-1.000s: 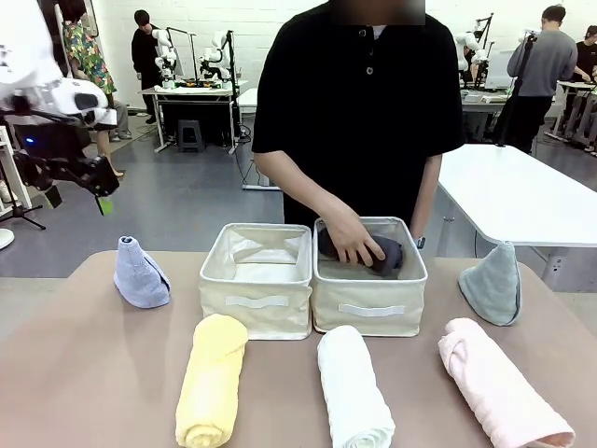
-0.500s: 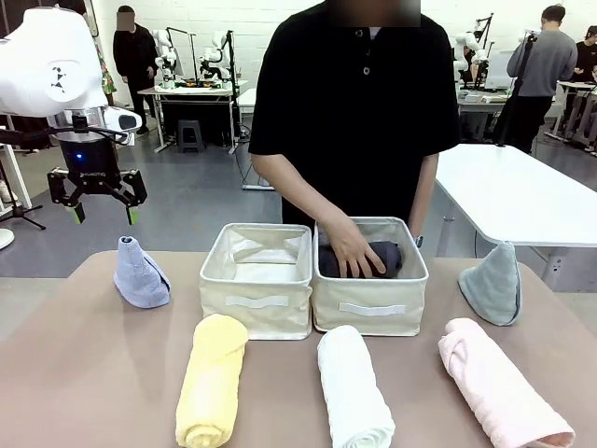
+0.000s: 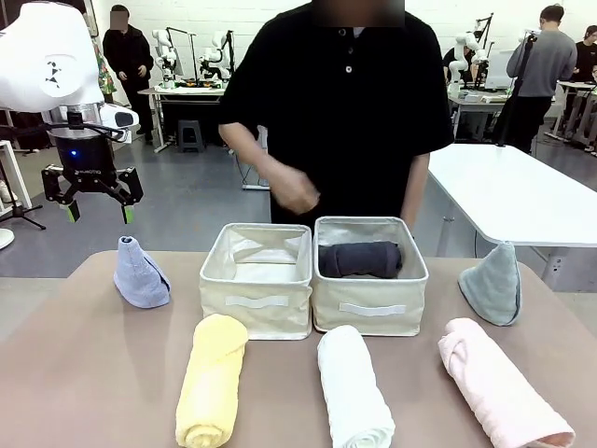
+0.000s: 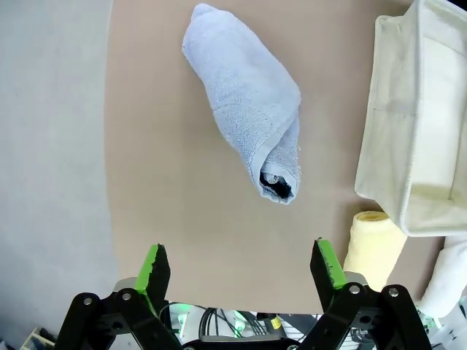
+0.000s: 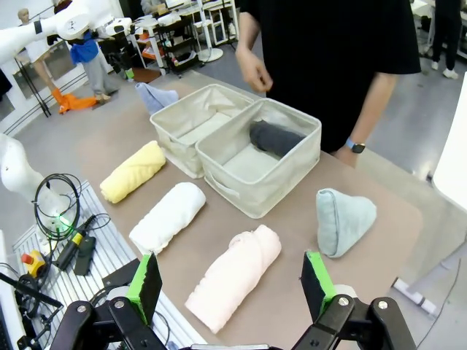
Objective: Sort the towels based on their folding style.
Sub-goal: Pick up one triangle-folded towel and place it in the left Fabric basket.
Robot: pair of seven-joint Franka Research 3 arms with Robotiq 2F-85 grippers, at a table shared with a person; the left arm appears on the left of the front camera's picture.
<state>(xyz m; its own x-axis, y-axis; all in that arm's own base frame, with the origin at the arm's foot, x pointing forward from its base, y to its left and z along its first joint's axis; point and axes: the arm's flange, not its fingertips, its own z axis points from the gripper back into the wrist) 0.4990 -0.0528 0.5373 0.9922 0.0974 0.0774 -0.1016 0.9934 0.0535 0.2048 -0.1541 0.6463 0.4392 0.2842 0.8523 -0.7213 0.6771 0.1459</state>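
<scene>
My left gripper (image 3: pixel 96 210) hangs open in the air above the lavender-blue cone towel (image 3: pixel 140 273) at the table's left; from the left wrist that towel (image 4: pixel 248 109) lies beyond my open fingers (image 4: pixel 153 266). A dark grey rolled towel (image 3: pixel 360 259) lies in the right basket (image 3: pixel 370 308); the left basket (image 3: pixel 256 301) holds no towel. Yellow (image 3: pixel 212 378), white (image 3: pixel 354 387) and pink (image 3: pixel 499 385) rolls lie along the near edge. A grey-green cone towel (image 3: pixel 492 285) stands at the right. My right gripper (image 5: pixel 230 284) is open, high above the table, over the pink roll (image 5: pixel 235 275).
The person stands behind the baskets, a hand (image 3: pixel 296 191) held low in front of the waist. A white table (image 3: pixel 522 191) stands at the back right. Cables and a grille (image 5: pixel 66 233) lie below the table's near side in the right wrist view.
The person's hand has lifted out of the right basket, leaving the dark grey roll there. My left arm swung in over the lavender-blue cone and now holds nearly still.
</scene>
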